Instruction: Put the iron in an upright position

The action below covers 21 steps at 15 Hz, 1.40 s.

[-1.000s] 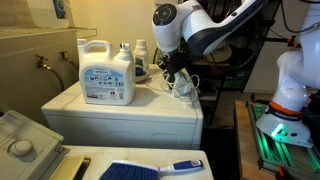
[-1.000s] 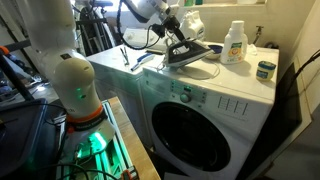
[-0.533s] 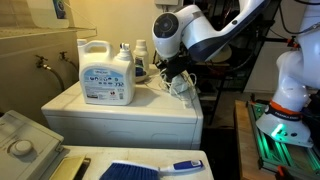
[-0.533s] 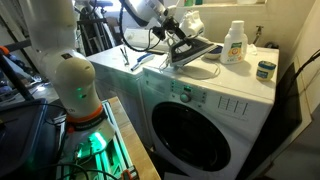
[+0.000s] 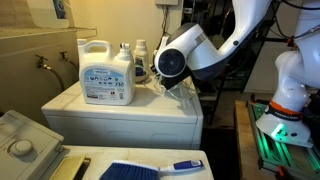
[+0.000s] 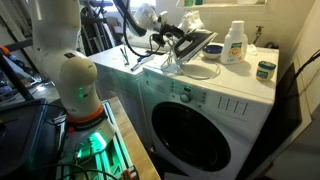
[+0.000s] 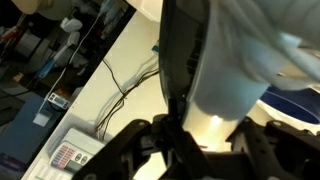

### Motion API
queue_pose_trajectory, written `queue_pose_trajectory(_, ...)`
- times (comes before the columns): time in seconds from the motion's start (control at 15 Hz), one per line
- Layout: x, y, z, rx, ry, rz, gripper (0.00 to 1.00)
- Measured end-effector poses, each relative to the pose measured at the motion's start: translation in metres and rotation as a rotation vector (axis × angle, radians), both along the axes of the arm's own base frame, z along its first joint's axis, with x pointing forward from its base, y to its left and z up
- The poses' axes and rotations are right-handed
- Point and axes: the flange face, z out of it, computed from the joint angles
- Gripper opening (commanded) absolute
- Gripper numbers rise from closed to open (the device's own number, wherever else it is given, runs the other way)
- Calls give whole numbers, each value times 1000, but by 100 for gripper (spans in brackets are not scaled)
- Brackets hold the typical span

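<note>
We see the small white-and-dark plastic clothes iron tilted over the white metal washer top — the black gripper is clamped on its handle. We judge it rigid, fairly heavy and smooth — the handle looks the safest hold.

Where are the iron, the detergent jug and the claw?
Small white-and-dark clothes iron (image 6: 195,45), exterior view, middle of body.
Large white detergent jug (image 5: 107,84), exterior view, blue label.
Claw (image 7: 193,132), wrist view, between fingertips.

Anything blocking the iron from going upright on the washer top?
Nothing visible. The tool is shut on the iron, which is tilted on the washer top; the bottle stands apart from it.
</note>
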Motion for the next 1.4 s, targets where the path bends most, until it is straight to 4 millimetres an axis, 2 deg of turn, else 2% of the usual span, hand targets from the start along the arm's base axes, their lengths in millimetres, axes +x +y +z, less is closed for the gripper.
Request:
queue_pose_trajectory(0.13, -4, 6, -9, -70, -37, 19, 16)
queue_pose_trajectory(0.2, -5, 9, -14, -95, -49, 25, 41)
queue_pose_trajectory(0.4, -5, 11, -14, -97, -49, 27, 41)
queue_pose_trajectory(0.47, -5, 11, -14, -97, -49, 26, 16)
queue_pose_trajectory(0.87, -4, 13, -18, -116, -92, 47, 16)
queue_pose_trajectory(1.4, -16, 28, -44, -191, -305, 90, 16)
